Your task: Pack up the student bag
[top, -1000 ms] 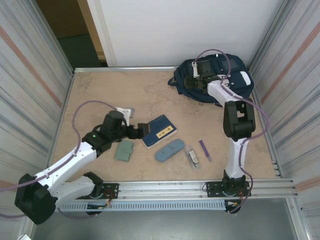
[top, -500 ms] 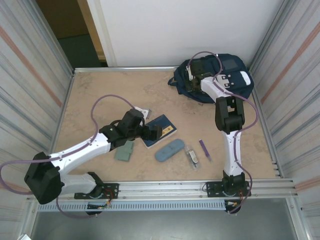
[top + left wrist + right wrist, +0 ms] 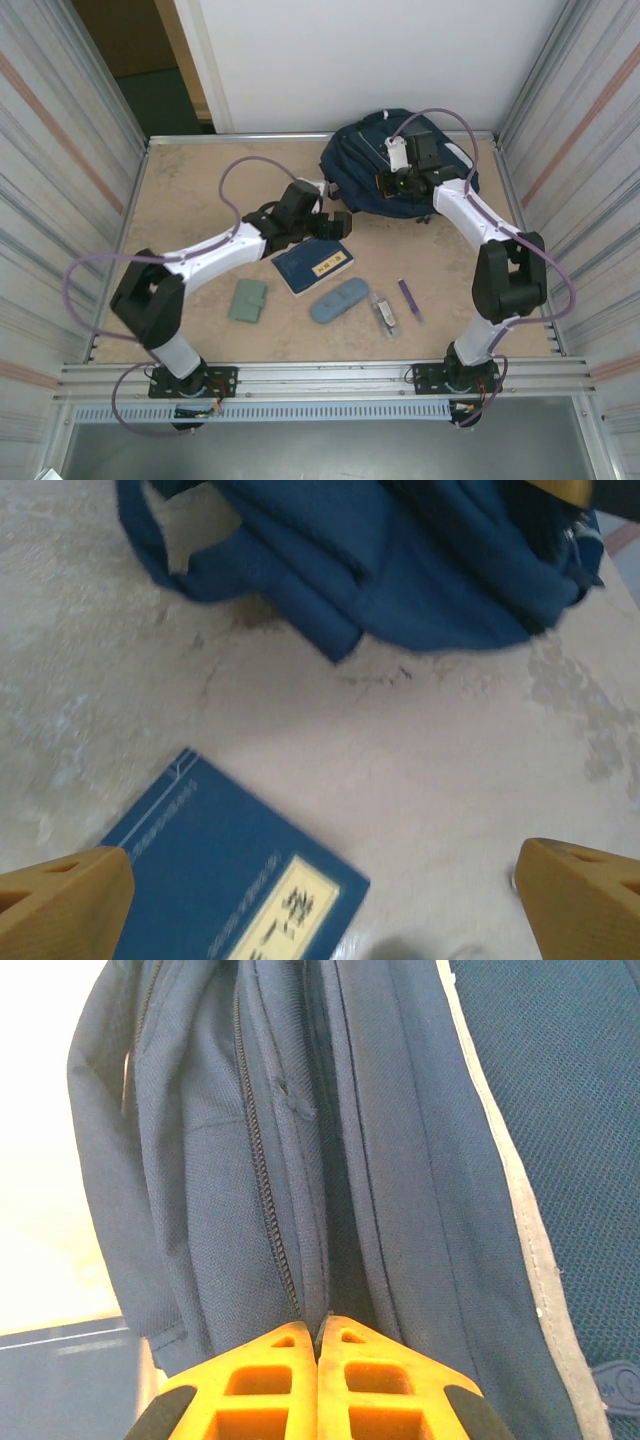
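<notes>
The big navy-blue cloth student bag [image 3: 358, 168] lies flat on the sandy table [image 3: 200, 190], just past the far edge of the flat blue booklet with a yellow label [image 3: 313, 265].

The right gripper [image 3: 318, 1322] sits on the student bag, on the side that faces the booklet. Its orange fingers are squeezed tight together, right on a fold next to the zip. It looks like it is pinching a bit of cloth. I think it holds on there to tug the bag's mouth open, or to stop the bag from sliding.

The left gripper [image 3: 320, 865] hangs over the booklet's far corner, between the booklet and the bag. Its fingers are spread wide, with nothing in them. I think it is ready to help with the bag or pick up the booklet.

The bag looks soft and floppy, all bunched in folds. It has a pale stripe down one side. A strap loop pokes out towards the booklet. The zip I can see looks closed.
</notes>
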You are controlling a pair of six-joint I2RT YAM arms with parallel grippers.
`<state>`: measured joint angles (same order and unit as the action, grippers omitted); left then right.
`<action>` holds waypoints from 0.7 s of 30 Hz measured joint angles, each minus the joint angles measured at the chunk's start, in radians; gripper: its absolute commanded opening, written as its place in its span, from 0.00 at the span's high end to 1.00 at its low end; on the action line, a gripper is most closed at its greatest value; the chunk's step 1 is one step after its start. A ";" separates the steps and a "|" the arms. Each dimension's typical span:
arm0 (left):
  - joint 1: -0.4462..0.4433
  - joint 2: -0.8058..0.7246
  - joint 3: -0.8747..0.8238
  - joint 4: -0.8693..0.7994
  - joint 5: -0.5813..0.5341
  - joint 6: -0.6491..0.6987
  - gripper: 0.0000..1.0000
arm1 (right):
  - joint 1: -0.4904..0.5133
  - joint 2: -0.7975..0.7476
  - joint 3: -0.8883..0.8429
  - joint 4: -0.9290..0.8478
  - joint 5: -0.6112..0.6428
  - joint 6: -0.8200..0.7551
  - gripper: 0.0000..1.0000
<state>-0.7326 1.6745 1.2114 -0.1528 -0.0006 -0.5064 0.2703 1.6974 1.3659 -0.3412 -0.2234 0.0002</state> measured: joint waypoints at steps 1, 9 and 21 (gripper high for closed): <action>0.007 0.037 0.025 0.004 0.000 -0.010 0.01 | 0.003 -0.015 -0.009 0.000 -0.026 0.008 1.00; 0.045 0.158 0.072 0.037 0.011 -0.078 0.29 | 0.012 -0.097 -0.119 -0.003 -0.172 0.082 1.00; 0.049 0.151 0.013 0.208 0.084 -0.016 1.00 | -0.055 -0.159 -0.164 -0.040 -0.268 0.202 0.49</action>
<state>-0.6838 1.8252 1.2247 0.0551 0.0834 -0.5224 0.2157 1.5383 1.2022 -0.3809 -0.4911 0.2024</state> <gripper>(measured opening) 0.058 0.306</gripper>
